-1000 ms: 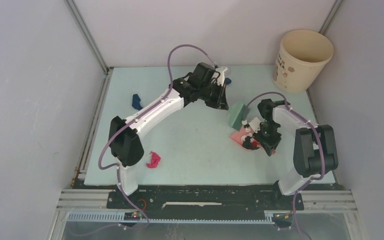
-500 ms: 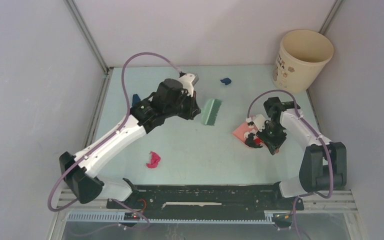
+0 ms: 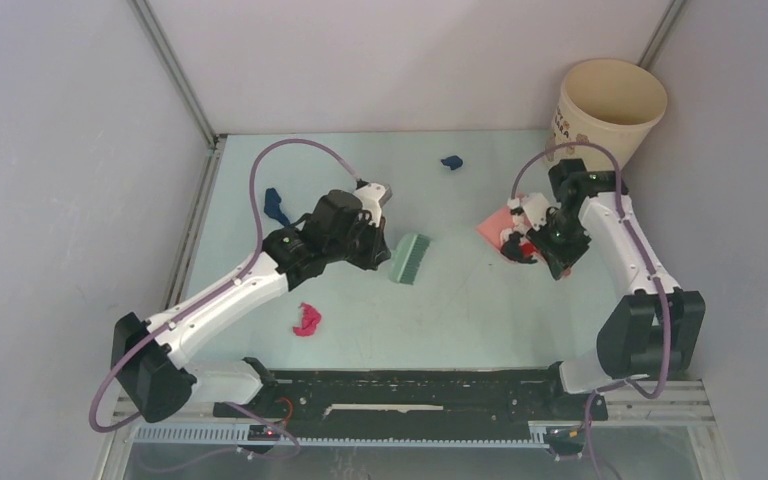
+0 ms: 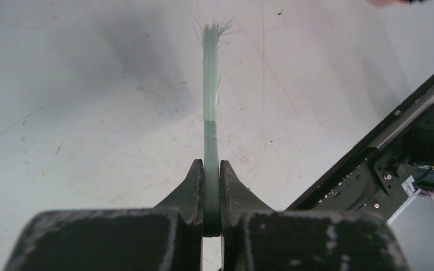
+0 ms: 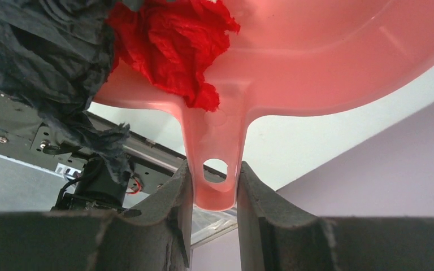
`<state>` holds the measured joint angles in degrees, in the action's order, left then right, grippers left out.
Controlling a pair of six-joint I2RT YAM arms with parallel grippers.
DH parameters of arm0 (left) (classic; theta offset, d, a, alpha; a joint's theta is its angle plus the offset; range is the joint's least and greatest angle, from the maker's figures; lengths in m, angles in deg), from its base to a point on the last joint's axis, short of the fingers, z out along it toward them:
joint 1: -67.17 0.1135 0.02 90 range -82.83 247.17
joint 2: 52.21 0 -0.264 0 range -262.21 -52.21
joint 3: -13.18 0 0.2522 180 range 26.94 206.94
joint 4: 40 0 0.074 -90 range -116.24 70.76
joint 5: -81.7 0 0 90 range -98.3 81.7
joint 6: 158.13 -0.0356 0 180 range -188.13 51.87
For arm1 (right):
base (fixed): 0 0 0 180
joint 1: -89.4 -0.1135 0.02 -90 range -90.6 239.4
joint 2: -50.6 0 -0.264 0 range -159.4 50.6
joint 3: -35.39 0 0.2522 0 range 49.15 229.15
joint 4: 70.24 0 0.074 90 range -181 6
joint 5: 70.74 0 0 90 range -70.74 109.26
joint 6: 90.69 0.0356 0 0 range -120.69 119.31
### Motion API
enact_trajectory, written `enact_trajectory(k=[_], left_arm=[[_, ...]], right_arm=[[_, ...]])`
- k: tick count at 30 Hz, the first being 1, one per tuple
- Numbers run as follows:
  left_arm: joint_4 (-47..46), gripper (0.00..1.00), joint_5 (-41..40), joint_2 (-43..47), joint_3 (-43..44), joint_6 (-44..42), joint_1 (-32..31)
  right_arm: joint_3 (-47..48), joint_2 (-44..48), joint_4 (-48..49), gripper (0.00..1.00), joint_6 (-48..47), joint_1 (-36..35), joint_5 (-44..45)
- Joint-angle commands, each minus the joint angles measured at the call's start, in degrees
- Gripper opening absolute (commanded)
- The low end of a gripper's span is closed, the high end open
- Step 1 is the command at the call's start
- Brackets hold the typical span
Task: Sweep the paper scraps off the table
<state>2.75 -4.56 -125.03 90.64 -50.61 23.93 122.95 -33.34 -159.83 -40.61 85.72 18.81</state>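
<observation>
Top external view: right jaws pinch the dustpan with paper scraps near the bucket, left jaws pinch the brush; tipping it in seems next.

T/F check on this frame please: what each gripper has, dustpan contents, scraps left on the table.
1. The left gripper is shut on the brush. True.
2. The dustpan is empty. False: a red scrap sits in it.
3. A magenta scrap lies on the table. True.
4. The right gripper is open and off the dustpan. False: it is shut on the dustpan's handle.
5. A blue scrap lies on the table near the far wall. True.
</observation>
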Motion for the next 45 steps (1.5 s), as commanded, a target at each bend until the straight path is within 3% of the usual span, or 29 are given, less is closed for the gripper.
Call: enact_trajectory(k=[1,12,23,39,45], left_arm=[[-5.8,0.06,3.1,4.8,-1.4,-0.2,-0.7],[-5.9,0.06,3.5,5.5,-3.1,-2.0,-2.4],[-5.8,0.07,4.4,3.3,-3.1,-2.2,-5.7],[-4.4,0.07,4.1,-1.4,-2.5,-3.8,-9.9],[-3.9,0.07,4.4,-2.6,-2.0,-4.0,-11.0]], right_arm=[[9.4,-2.4,-4.2,0.00,-0.7,3.2,0.4],[43.3,-18.4,-15.8,0.00,-2.3,11.0,-1.3],[67.9,-30.5,-15.6,0.00,1.6,13.1,1.2],[76.2,-37.1,3.8,0.00,7.6,19.6,-0.5],[76.6,-39.8,14.9,0.00,7.6,19.9,9.4]])
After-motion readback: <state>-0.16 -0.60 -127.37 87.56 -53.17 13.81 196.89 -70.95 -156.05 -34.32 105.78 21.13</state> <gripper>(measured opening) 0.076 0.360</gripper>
